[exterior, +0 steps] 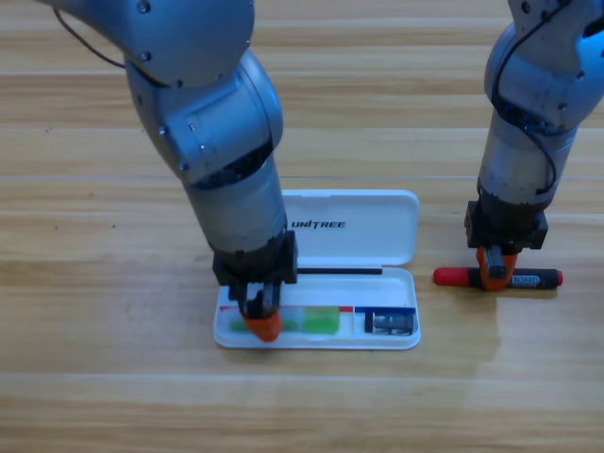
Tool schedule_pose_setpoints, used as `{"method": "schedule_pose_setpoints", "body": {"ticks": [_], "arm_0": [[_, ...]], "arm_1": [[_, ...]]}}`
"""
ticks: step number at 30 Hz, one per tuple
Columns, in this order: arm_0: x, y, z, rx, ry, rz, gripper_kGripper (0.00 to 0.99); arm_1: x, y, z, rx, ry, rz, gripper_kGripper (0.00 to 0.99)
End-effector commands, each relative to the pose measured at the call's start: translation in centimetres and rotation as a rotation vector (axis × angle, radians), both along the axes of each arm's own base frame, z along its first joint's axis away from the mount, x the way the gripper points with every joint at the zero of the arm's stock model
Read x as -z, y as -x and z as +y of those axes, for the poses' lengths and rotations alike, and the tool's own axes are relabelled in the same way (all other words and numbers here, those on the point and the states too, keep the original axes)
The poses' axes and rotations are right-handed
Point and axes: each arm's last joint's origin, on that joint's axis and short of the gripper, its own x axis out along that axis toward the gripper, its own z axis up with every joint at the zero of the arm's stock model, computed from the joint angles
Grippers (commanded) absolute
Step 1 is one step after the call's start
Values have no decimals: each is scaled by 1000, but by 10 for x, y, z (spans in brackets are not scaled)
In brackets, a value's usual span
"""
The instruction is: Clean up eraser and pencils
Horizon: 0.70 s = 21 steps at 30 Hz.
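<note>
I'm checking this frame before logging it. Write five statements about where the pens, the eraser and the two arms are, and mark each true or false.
1. The white case lies open on the table. True.
2. The eraser sits on the bare wood beside the case. False: it lies in the right end of the case's tray.
3. The left gripper is down in the left part of the tray, at the green pen. True.
4. The black marker is already inside the case. False: it lies on the table, right of the case.
5. The right gripper is down over the middle of the black marker. True.
</note>
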Motion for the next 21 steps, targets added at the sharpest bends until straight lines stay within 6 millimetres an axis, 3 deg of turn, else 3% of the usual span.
{"method": "schedule_pose_setpoints", "body": {"ticks": [1, 5, 11, 16, 21], "arm_0": [[14, -4, 4, -25, -43, 25, 990], [-3, 0, 10, -29, -26, 11, 990], [-83, 25, 42, -35, 73, -62, 990], [-146, 42, 91, -91, 156, -138, 990], [-177, 49, 137, -153, 193, -197, 990]], "arm_1": [[-1, 11, -13, -1, 31, 21, 0], [-41, 34, -24, -5, 13, 8, 0], [-93, 77, -25, -26, -30, 23, 0], [-98, 93, 3, -68, -70, 25, 0], [-85, 90, 51, -110, -79, 39, 0]]}}
